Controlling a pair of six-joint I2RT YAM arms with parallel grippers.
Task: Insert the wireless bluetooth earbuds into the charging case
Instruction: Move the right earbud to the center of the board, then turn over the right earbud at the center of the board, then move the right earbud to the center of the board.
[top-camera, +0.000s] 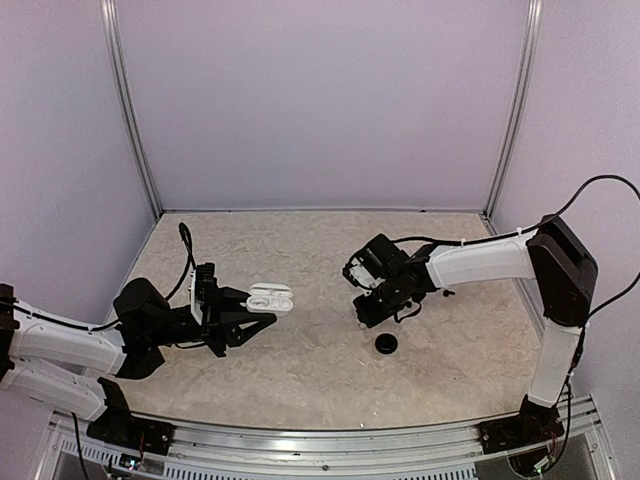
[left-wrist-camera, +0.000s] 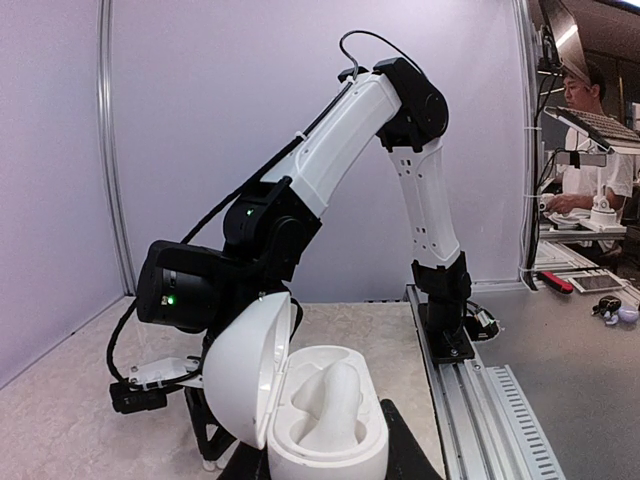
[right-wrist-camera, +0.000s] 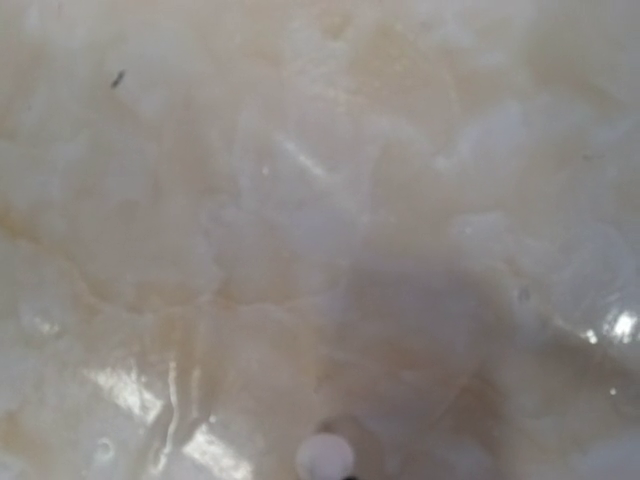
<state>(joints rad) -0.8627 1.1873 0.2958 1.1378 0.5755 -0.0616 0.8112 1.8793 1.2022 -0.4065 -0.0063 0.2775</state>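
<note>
My left end effector is clamped on the charging case, holding it off the desk at centre left of the top view, with its lid swung open. One socket holds a white shape I can't identify. My right end effector points down at the desk, just up-left of the black disc. Its fingers are out of its own camera's view, but they're nearly closed. What I take for an earbud sits at bottom centre of that blurred close-up. I judge this the pick-up step: next comes a carry to the case. The desk is pale and marbled, enclosed by lilac walls
</note>
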